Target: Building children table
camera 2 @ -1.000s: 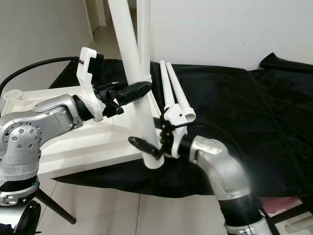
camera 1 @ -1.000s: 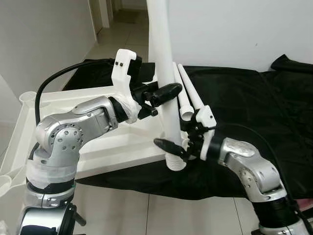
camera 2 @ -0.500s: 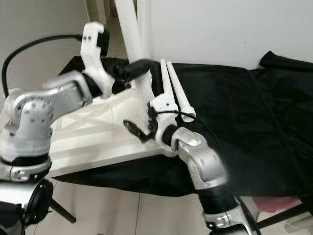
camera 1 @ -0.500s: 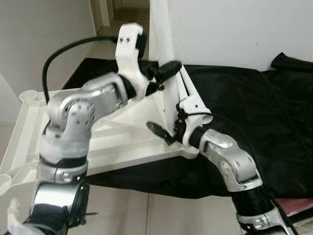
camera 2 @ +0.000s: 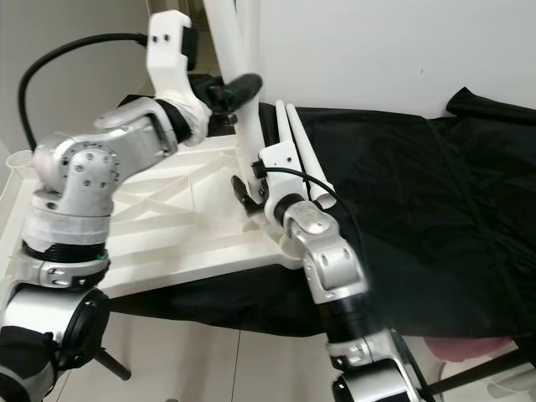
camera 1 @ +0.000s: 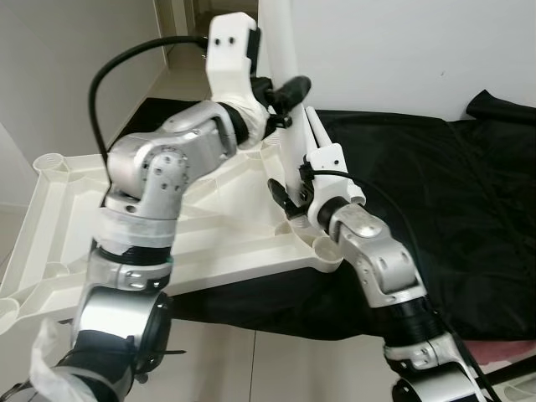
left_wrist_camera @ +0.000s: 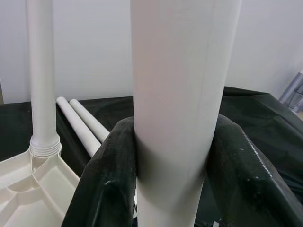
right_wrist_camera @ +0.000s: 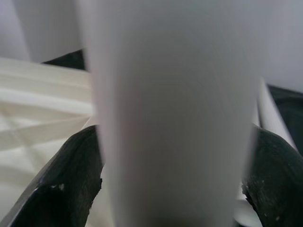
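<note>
White table leg stands upright at centre-top of frame, over the near right corner of the upside-down white tabletop. Left gripper clamped on leg high up; right gripper open around it low down (only left wrist view shows black fingers pressed to its sides). Two spare legs lie on black cloth, centre-right. Another leg is already upright in a corner socket.
</note>
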You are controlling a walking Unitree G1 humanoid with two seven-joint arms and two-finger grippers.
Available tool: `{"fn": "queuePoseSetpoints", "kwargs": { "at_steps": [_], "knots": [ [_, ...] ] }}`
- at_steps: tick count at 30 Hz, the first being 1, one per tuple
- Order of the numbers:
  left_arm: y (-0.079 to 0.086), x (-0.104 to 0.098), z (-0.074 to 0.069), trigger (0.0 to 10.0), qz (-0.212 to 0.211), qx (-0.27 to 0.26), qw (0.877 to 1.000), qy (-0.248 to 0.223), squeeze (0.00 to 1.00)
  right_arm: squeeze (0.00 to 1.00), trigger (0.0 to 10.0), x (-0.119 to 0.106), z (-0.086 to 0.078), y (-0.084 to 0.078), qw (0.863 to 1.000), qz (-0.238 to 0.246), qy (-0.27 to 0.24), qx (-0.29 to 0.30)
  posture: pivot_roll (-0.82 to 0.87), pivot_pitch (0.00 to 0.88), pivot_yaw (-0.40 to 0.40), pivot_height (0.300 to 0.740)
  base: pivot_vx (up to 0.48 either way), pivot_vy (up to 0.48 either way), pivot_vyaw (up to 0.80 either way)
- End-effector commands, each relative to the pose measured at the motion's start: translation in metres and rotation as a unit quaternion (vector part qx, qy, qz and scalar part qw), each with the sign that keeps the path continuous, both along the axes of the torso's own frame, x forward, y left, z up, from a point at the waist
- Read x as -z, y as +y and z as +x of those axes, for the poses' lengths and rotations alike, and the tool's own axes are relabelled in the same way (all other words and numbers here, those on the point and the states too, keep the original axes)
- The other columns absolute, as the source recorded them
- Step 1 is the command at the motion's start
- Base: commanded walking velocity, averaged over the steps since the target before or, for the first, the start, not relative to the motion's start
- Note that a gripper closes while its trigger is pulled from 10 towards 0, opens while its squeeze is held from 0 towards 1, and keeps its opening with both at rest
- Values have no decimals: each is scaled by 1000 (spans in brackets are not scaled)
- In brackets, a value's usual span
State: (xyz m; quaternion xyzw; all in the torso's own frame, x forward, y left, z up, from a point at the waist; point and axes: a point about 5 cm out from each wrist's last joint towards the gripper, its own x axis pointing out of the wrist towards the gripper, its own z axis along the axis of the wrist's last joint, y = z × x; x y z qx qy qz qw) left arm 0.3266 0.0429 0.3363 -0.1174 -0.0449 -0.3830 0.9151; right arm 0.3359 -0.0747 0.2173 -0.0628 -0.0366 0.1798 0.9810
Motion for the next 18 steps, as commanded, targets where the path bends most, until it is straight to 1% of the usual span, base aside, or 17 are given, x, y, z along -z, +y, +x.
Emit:
{"fn": "queuePoseSetpoints", "kwargs": {
  "at_steps": [1,2,3,7,18],
  "knots": [
    [-4,-6,1,10000,4,-10,1000,-16,0,0,10000,-3,4,0,1000,-2,-12,29,15,5,18,740,0,0,0],
    [-7,-7,1,10000,4,-14,1000,-18,0,0,10000,-4,5,1,999,3,-15,42,15,1,16,740,0,0,0],
    [-7,-7,1,10000,4,-14,1000,-18,0,0,10000,-4,5,1,999,3,-15,42,15,1,16,740,0,0,0],
    [-19,-8,-1,10000,5,-6,1000,-25,0,0,10000,-5,7,5,998,0,-20,62,16,0,7,740,0,0,0],
    [-24,-13,-1,10000,-1,-3,999,-34,0,0,10000,0,8,6,997,-3,-12,74,14,0,6,740,0,0,0]
  ]
}}
